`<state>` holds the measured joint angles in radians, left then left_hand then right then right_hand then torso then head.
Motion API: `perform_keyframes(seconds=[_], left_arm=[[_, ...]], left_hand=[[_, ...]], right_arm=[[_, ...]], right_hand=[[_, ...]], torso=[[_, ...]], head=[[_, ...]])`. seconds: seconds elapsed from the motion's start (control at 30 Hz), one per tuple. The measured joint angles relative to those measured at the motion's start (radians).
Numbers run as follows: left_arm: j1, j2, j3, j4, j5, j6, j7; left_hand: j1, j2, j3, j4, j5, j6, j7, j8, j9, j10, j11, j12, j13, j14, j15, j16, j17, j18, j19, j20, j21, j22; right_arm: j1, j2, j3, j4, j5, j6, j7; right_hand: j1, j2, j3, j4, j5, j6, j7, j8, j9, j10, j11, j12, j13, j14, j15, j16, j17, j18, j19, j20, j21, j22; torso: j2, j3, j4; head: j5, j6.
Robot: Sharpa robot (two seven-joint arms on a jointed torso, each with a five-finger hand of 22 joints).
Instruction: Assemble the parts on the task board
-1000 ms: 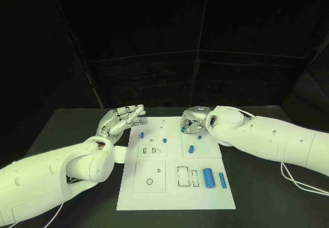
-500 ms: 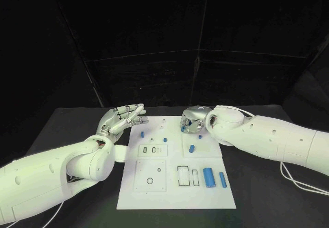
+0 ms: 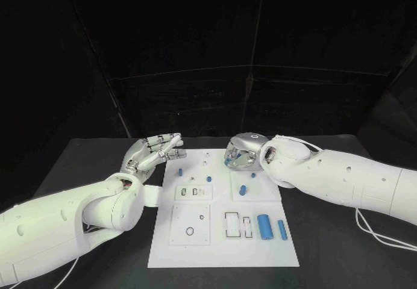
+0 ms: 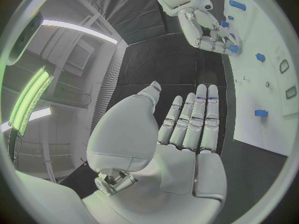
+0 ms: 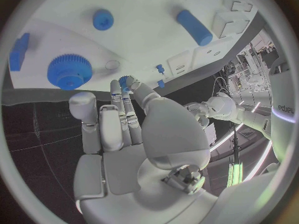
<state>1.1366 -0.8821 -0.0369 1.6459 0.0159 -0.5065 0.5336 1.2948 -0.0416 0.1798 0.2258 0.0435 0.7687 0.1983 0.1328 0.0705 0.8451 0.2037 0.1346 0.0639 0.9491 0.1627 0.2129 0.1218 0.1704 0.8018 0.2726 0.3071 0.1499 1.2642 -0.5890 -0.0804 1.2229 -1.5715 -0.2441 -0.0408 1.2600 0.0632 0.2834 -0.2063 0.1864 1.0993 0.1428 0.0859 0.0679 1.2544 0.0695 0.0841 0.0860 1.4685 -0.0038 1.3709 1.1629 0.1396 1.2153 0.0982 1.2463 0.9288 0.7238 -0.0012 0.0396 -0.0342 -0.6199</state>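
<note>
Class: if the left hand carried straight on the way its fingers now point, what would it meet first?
Probably the far left corner of the task board; the left hand points across it towards the right hand, though depth is unclear.

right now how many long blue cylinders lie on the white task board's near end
2, side by side at the near right: thick cylinder, thinner cylinder right of it. Nothing covers that end.

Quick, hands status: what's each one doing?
Left hand: open, fingers straight, holding nothing.
Right hand: pinching a small blue part at its fingertips.

Both hands over task board [image 3: 222,208]
</note>
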Motion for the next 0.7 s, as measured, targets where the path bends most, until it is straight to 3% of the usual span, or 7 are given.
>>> perform_keyframes(seconds=[0.3,0.7], left_arm=[[0.001,0.001,0.000,-0.004,0.000,0.002,-0.002],[0.003,0.007,0.000,-0.007,0.000,0.005,-0.004]], left_hand=[[0.004,0.004,-0.003,-0.003,0.000,0.000,0.000,0.000,-0.001,0.000,0.000,0.000,0.000,0.000,0.000,0.000,0.000,0.000,0.000,0.000,0.000,-0.001],[0.004,0.004,-0.003,-0.003,0.000,0.000,0.000,0.000,-0.002,0.000,0.000,-0.004,0.000,0.000,0.000,-0.005,-0.001,0.000,0.003,-0.003,0.000,-0.002]], right_arm=[[0.000,0.063,0.001,-0.056,0.018,-0.086,-0.007],[0.000,0.147,0.002,-0.140,0.025,-0.116,-0.012]], right_hand=[[-0.004,-0.004,0.004,0.004,0.004,0.003,0.003,-0.001,0.000,0.000,0.000,0.000,0.000,0.000,0.000,0.000,0.001,0.000,0.000,0.000,0.004,0.002],[-0.004,-0.004,0.007,0.007,0.004,0.004,0.003,0.000,0.000,0.000,0.000,0.000,0.000,0.000,0.000,0.000,0.004,0.000,0.000,0.000,0.004,0.004]], torso=[[0.003,-0.0001,0.0020],[0.004,0.0000,0.0031]], head=[[0.003,0.003],[0.007,0.003]])
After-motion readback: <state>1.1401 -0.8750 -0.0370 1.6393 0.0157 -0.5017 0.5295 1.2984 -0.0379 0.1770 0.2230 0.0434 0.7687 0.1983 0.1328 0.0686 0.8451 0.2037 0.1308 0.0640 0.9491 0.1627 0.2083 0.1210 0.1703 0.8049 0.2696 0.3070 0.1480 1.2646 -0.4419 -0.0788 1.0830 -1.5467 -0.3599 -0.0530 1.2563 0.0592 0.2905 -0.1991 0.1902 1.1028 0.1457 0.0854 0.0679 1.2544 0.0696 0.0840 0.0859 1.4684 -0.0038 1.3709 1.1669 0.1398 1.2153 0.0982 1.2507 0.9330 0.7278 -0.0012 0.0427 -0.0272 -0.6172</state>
